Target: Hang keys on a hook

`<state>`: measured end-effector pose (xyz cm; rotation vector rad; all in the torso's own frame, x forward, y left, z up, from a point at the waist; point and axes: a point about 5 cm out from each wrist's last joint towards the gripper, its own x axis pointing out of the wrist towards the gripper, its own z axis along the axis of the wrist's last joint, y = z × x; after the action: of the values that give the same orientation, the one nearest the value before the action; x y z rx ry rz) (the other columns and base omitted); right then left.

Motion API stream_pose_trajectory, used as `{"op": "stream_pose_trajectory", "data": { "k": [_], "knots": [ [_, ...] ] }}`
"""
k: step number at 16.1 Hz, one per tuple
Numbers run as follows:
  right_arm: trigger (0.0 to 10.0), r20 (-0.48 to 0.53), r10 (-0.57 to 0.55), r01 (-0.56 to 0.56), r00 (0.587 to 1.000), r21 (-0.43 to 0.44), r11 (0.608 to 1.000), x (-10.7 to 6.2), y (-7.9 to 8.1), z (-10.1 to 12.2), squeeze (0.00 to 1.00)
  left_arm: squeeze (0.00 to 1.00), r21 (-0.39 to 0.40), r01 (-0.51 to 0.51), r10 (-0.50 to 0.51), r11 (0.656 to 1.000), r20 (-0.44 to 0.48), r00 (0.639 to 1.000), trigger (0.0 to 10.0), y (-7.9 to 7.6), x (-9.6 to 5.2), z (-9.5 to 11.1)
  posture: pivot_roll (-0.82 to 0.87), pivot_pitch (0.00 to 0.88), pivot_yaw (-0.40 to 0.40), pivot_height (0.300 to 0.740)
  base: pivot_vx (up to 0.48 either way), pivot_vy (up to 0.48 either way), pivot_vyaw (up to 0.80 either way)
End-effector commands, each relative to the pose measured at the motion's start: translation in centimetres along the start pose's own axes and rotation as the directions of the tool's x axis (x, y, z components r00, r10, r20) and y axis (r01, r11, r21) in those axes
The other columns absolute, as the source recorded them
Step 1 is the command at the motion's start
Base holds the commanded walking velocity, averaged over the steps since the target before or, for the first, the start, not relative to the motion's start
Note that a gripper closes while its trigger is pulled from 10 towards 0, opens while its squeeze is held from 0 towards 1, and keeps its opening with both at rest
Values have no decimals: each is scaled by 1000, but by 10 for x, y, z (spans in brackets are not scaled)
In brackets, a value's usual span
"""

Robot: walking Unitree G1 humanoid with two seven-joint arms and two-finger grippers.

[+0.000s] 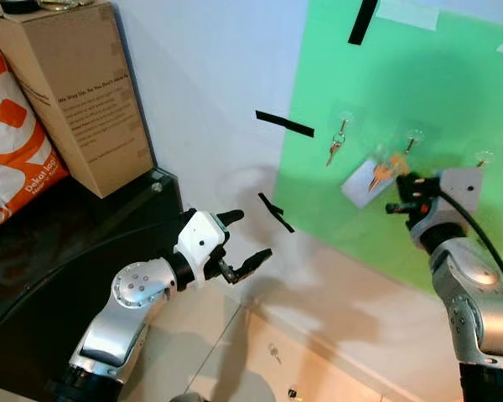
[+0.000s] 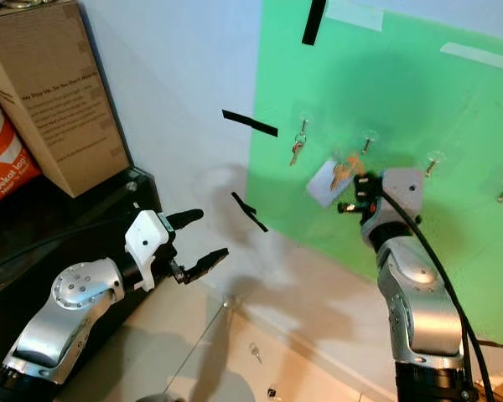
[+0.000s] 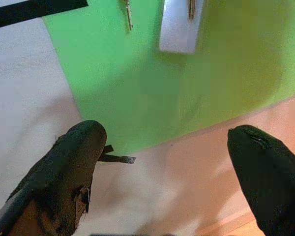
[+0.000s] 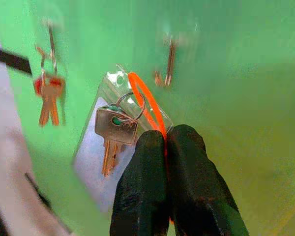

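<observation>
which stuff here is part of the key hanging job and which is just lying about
Job: right gripper shut on orange loop of keys with clear tag; free hook; green board.
Lying about: cardboard box, orange bag, keys already hung.

Cardboard box (image 1: 80, 88), orange bag (image 1: 8, 134), black tape strips (image 1: 283, 124)

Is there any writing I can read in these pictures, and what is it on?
"Dekat lagi": on the orange bag, partly cut off; I am not sure of it.
Cardboard box: several lines of dark print, too small and blurred to read.
Clear tag with the keys: no writing that I can make out.
</observation>
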<state>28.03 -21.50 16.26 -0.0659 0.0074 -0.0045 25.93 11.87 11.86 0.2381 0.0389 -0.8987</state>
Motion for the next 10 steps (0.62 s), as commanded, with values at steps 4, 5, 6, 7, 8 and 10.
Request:
{"op": "stream_pose_trajectory", "data": {
  "k": [4,5,6,7,8,10],
  "knots": [
    [10000,82,14,-10,997,-53,999,2,2,16,0,286,30,11,-12,999,20,1000,10000,2,2,9,17,0,-36,740,0,0,0],
    [10000,85,15,-10,996,-56,998,2,2,16,0,290,30,10,-11,999,20,1000,10000,2,2,9,18,0,-36,740,0,0,0],
    [10000,87,12,-7,996,-59,998,3,2,16,0,282,30,10,-11,1000,20,1000,10000,2,2,9,18,0,-36,740,0,0,0],
    [10000,76,-11,15,997,-53,998,5,-1,15,0,290,30,10,-11,999,20,1000,10000,2,2,9,18,0,-36,740,0,0,0],
    [10000,73,-25,27,997,-33,999,7,-2,16,0,290,30,11,-12,999,21,1000,10000,2,2,9,18,0,-36,740,0,0,0],
    [10000,71,-44,45,996,-6,999,9,-5,18,0,282,31,11,-12,999,21,1000,10000,2,2,9,18,0,-36,740,0,0,0]
  ]
}}
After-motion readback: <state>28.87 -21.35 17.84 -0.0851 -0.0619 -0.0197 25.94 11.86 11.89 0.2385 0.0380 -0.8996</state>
